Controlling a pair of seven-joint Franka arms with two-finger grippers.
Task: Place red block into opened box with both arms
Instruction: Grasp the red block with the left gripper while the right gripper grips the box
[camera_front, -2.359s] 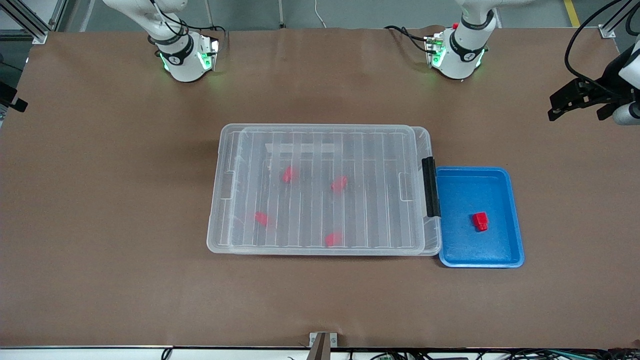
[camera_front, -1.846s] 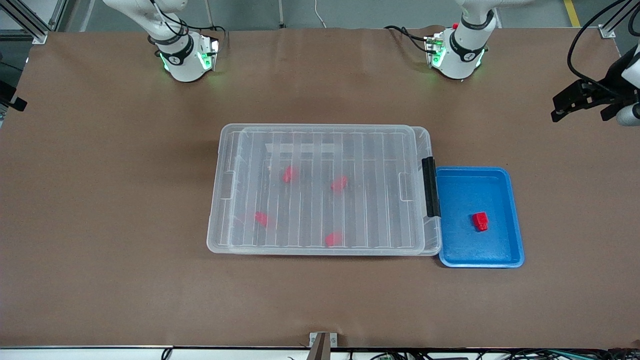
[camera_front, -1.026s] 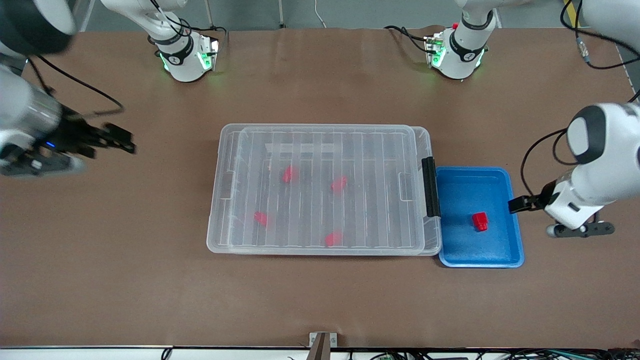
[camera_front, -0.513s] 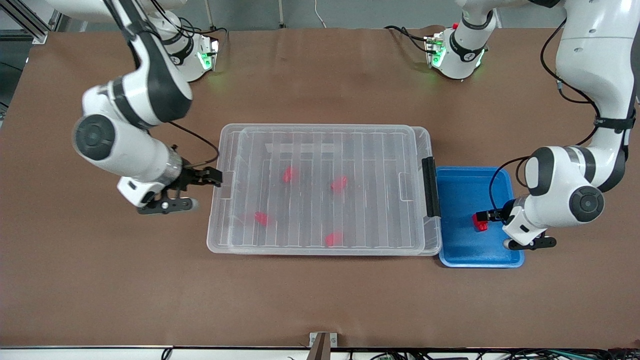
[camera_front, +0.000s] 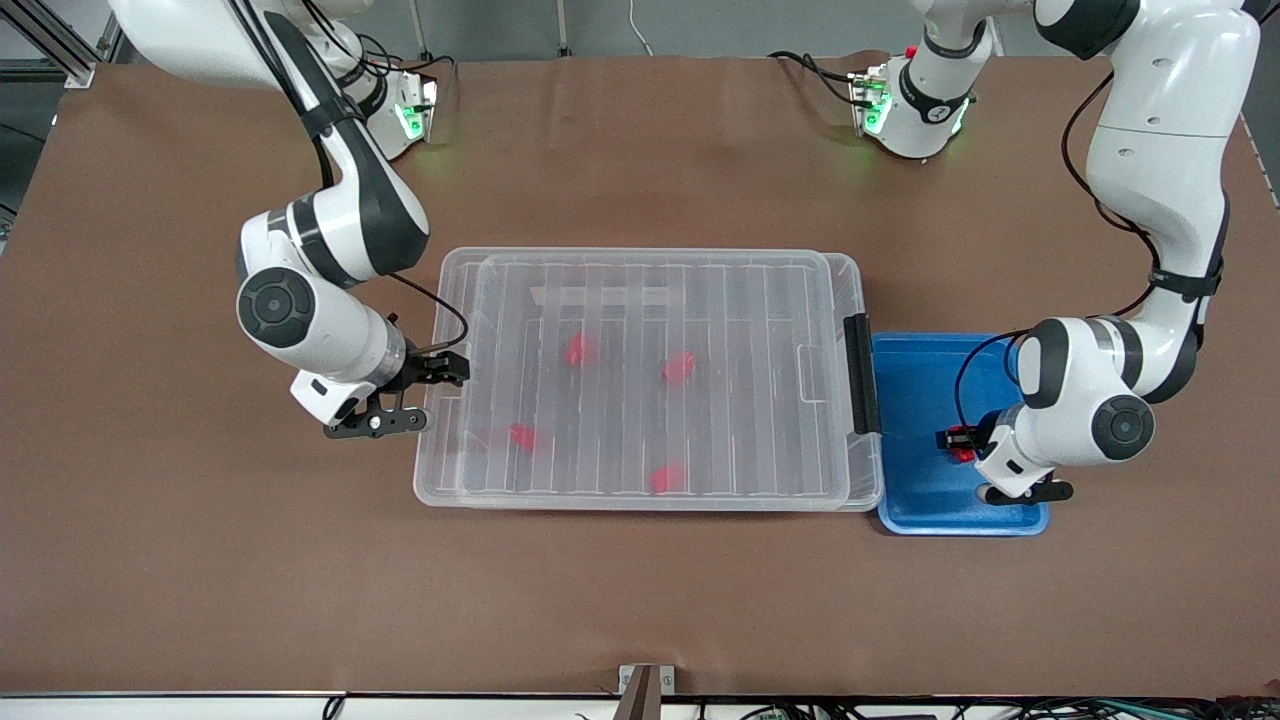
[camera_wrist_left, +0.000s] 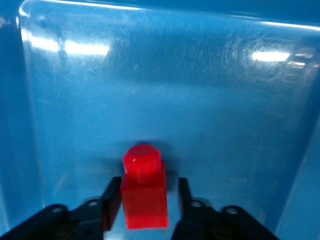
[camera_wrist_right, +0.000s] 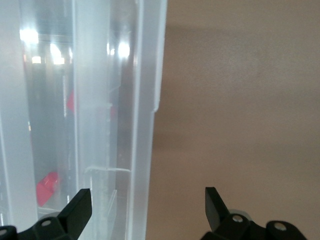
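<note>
The red block (camera_wrist_left: 145, 195) lies in the blue tray (camera_front: 930, 370), mostly hidden under the hand in the front view. My left gripper (camera_wrist_left: 149, 197) is down in the tray with its fingers either side of the block. One finger (camera_wrist_left: 112, 200) touches it and a thin strip of tray shows at the other. The clear box (camera_front: 430, 490) has its ribbed lid (camera_front: 740, 300) lying on it, with several more red blocks (camera_front: 577, 349) inside. My right gripper (camera_front: 450, 368) stands open at the box's short edge toward the right arm's end, one finger (camera_wrist_right: 80, 202) over the rim (camera_wrist_right: 145, 125).
A black latch (camera_front: 858, 375) runs along the box's short side next to the blue tray. The tray touches the box at the left arm's end. Bare brown table (camera_front: 640, 600) lies nearer the front camera.
Both arms swung in from the table's ends. The left gripper came down into the tray and narrowed around the block. The right gripper came down to the box's short edge.
</note>
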